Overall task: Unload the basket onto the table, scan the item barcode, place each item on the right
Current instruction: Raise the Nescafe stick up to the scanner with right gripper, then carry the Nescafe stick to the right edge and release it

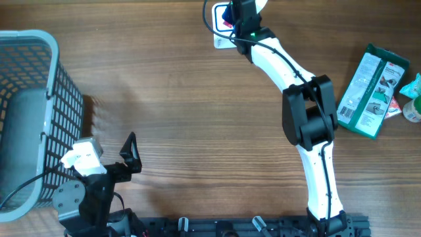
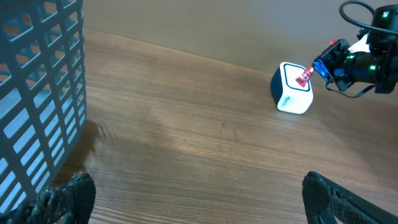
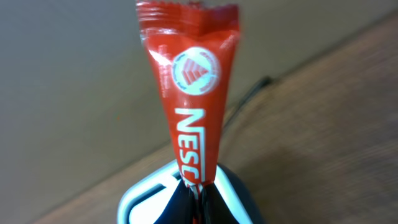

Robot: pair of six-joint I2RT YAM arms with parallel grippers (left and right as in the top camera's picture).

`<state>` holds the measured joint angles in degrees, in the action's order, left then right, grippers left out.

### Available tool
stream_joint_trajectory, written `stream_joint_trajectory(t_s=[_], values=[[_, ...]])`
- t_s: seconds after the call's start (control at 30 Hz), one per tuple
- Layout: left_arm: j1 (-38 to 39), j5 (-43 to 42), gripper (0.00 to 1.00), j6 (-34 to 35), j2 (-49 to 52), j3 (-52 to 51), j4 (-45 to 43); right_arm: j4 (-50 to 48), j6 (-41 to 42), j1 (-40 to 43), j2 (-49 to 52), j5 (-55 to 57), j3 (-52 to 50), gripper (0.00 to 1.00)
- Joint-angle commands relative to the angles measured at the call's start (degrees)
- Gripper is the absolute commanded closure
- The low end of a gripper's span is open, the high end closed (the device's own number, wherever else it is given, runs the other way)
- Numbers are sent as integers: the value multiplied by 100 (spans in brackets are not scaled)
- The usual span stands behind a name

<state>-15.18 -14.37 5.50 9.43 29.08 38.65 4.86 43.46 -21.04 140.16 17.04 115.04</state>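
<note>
Currently right gripper clamping red sachet, holding it over white scanner; left gripper sitting wide open beside basket, gripping nothing.

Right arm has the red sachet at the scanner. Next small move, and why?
Probably carrying the sachet away to release it. The right end effector is shut on the red sachet right at the white scanner. The face toward the wrist camera shows only branding, no barcode, so the hidden face has probably been scanned already.
</note>
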Motion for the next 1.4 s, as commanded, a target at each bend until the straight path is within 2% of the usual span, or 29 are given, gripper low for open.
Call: stream_joint_trajectory(t_s=[0.0,0.07,0.13,0.2,0.27,0.37,0.47,0.53,0.63,0.67,0.7,0.73,0.77,0.83,0.97,1.0,1.03,1.13,1.17,1.23,1.37], values=[[-37,33,0,59,-31,-4,-15,1097,39,227,-149,160,717,95],[-37,33,0,59,-31,-4,-15,2260,17,481,-599,337,964,95],[-37,33,0,59,-31,-4,-17,4319,402,1040,-1355,389,962,95],[-37,33,0,59,-31,-4,-15,6087,973,1478,-1558,286,962,96],[-37,33,0,59,-31,-4,-15,7101,940,1902,-1547,378,813,96],[-37,33,0,59,-31,-4,-15,7423,822,2806,-1547,1241,417,96],[-37,33,0,59,-31,-4,-15,7202,573,3698,-1543,1325,407,96],[-37,33,0,59,-31,-4,-13,7377,79,4474,-1543,870,407,96],[-37,33,0,59,-31,-4,9,8690,26,5243,-1543,409,407,96],[-37,33,0,59,-31,-4,26,8734,-522,5445,-1565,-17,385,96],[-37,33,0,59,-31,-4,26,8734,-612,5528,-1565,-208,380,96],[-37,33,0,59,-31,-4,26,8732,-505,5582,-1565,-212,380,96],[-37,33,0,59,-31,-4,26,8732,-59,5663,-1565,-129,372,96],[-37,33,0,61,-31,-4,26,8732,1322,5727,-1563,608,249,92],[-37,33,0,59,-31,-4,31,8642,2551,5781,-1563,903,-750,95],[-37,33,0,59,-31,-4,39,8413,2538,5781,-1563,990,-1075,86],[-37,33,0,59,-31,-4,127,8028,2363,5783,-1563,1021,-1408,54],[-37,33,0,59,-31,-4,632,7440,1762,5781,-1567,763,-1471,16],[-37,33,0,59,-31,-4,791,7381,1637,5781,-1567,619,-1390,15],[-37,33,0,59,-31,-4,1237,7243,925,5737,-1580,-103,-1008,0],[-37,33,0,59,-31,-4,1996,6951,-260,5093,-2197,-584,-442,0]])
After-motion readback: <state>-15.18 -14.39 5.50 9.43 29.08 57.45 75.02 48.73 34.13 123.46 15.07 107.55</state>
